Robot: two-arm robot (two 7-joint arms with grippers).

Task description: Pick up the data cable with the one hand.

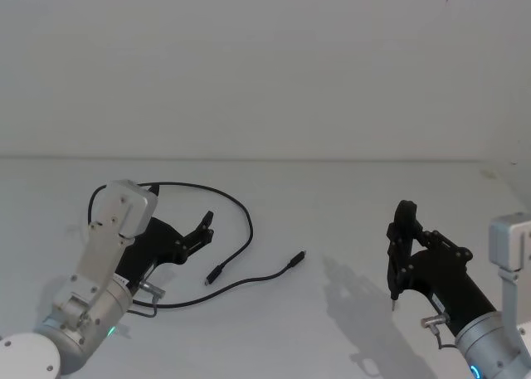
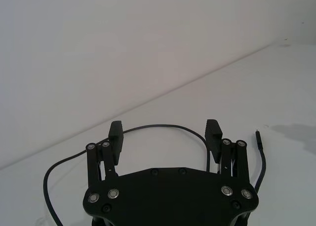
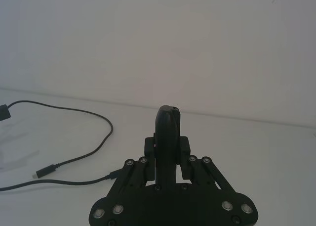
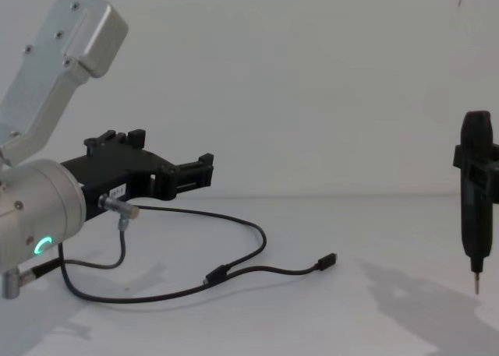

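Long thin black data cable lies in a loose loop on the white table, just below and ahead of the black two-finger left gripper, whose fingers stand spread and empty above it. The black right gripper, fingers closed around a black screwdriver-like tool, hovers well apart. A white label on the left gripper is too small to read.

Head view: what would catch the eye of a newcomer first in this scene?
The black data cable stands out, lying in a loose curve on the white table, left of centre. The left claw, jaws open, is poised above the cable's loop. The right claw, gripping a black screwdriver-like tool, is held up at the right, away from the cable.
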